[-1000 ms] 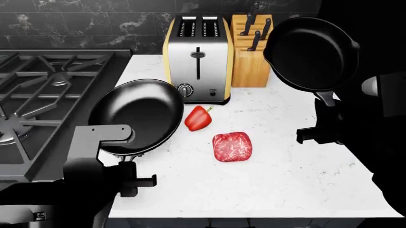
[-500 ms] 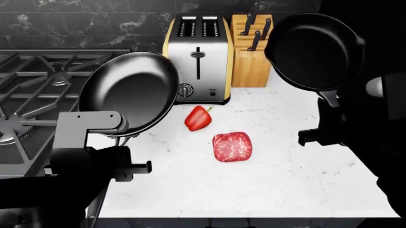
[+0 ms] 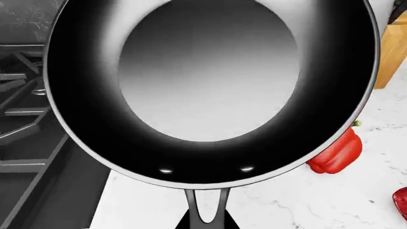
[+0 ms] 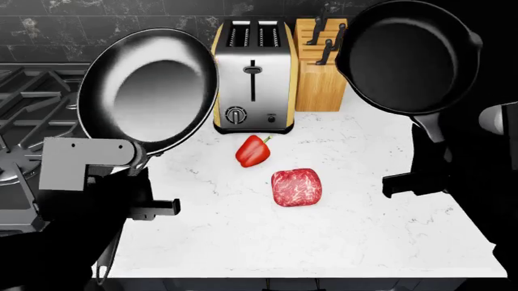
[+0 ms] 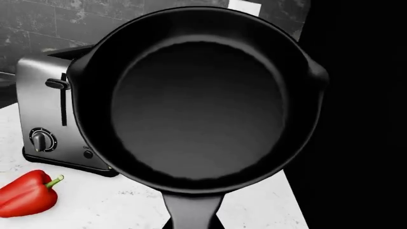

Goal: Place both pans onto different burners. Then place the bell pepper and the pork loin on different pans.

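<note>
Black pans hang aloft by their handles, glossy pan point(image 4: 150, 91) in the left gripper point(image 4: 137, 176) beside the burners point(image 4: 33, 115), cast-iron pan point(image 4: 404, 57) in the right gripper point(image 4: 429, 160), awaiting lowering onto separate grates while bell pepper point(image 4: 252, 151) and pork loin point(image 4: 296, 187) lie on the counter point(image 4: 324, 242).

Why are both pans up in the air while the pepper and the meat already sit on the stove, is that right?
Not quite: the pepper and meat lie on the white counter, not the stove, as the head view shows. Both pans are indeed held up.
</note>
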{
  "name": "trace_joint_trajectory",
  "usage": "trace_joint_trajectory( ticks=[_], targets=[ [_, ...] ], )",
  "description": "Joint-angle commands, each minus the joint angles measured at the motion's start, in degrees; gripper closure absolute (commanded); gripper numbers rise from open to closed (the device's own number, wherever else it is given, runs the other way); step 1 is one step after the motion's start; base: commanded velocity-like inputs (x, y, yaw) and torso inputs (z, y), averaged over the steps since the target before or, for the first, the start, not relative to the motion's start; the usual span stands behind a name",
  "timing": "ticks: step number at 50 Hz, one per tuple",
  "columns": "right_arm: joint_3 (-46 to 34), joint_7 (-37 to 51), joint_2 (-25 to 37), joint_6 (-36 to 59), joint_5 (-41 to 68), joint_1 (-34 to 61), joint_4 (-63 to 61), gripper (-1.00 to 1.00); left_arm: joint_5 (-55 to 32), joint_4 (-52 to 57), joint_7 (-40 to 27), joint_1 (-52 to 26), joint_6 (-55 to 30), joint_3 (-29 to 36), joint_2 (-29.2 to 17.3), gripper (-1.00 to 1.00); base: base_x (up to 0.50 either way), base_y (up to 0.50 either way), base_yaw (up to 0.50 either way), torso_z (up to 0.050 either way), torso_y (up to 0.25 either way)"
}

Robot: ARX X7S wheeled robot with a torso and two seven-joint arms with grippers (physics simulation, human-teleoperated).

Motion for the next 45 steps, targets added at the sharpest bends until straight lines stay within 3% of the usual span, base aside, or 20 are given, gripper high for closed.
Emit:
trace_joint_trajectory(
  ticks=[1, 13, 36, 45],
  targets=[
    [2.6, 5.9, 2.5, 0.7, 2.4, 0.6, -5.7, 1.00, 10.3, 4.4, 10.7, -1.5, -0.1, -0.5, -2.0, 1.00, 0.00, 0.00, 0.00, 0.000, 0.011],
    [4.1, 11.6, 4.6, -1.1, 9.9, 0.5, -9.3, 1.00, 20.5, 5.5, 18.3, 1.5, 5.2, -2.0, -2.7, 1.00, 0.00, 0.00, 0.00, 0.001, 0.003],
    [7.5, 10.9, 5.3, -3.2, 10.4, -1.3, -10.0, 1.00, 23.7, 4.3, 21.7, 3.6, 7.4, 0.2, -1.0, 1.00, 0.00, 0.00, 0.00, 0.001, 0.002],
    [9.5, 9.8, 6.9, -2.8, 9.0, -3.7, -10.9, 1.00, 24.9, 3.9, 21.9, 1.9, 6.8, 2.5, 0.0, 1.00, 0.00, 0.32, 0.00, 0.001, 0.003]
  ],
)
